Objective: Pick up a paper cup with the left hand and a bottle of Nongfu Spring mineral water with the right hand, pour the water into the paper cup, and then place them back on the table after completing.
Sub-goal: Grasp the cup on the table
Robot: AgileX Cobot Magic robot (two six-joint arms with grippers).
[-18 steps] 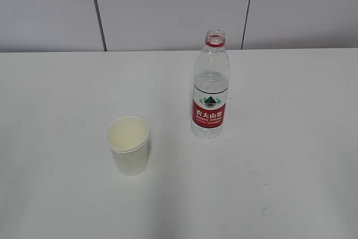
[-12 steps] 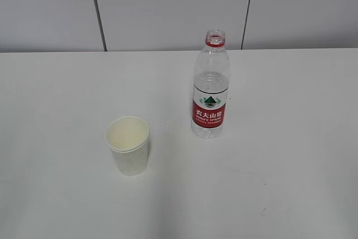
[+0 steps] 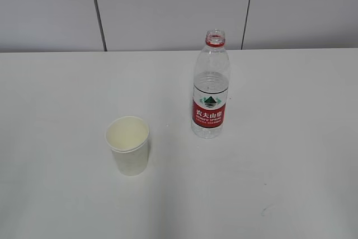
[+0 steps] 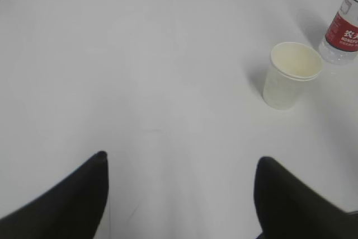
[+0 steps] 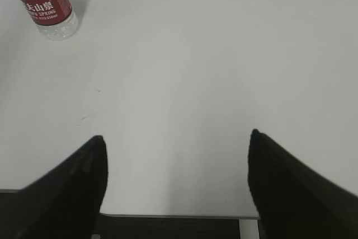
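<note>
I see the paper cup (image 3: 128, 145) upright on the table (image 3: 56, 110), and the bottle (image 3: 211, 85) upright and uncapped a little behind it to the right, apart from it. My left hand (image 4: 179, 194) and right hand (image 5: 176, 180) both hang wide open over bare tabletop, gripping nothing, well short of both objects

Open table (image 3: 291, 183) around cup (image 3: 128, 145) (bottle (image 3: 210, 85) nearby).

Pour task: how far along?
Nothing done. The paper cup and the uncapped bottle stand apart on the table, untouched. Left gripper and right gripper are open, empty, short of both. Grasping, pouring and setting down all remain.
</note>
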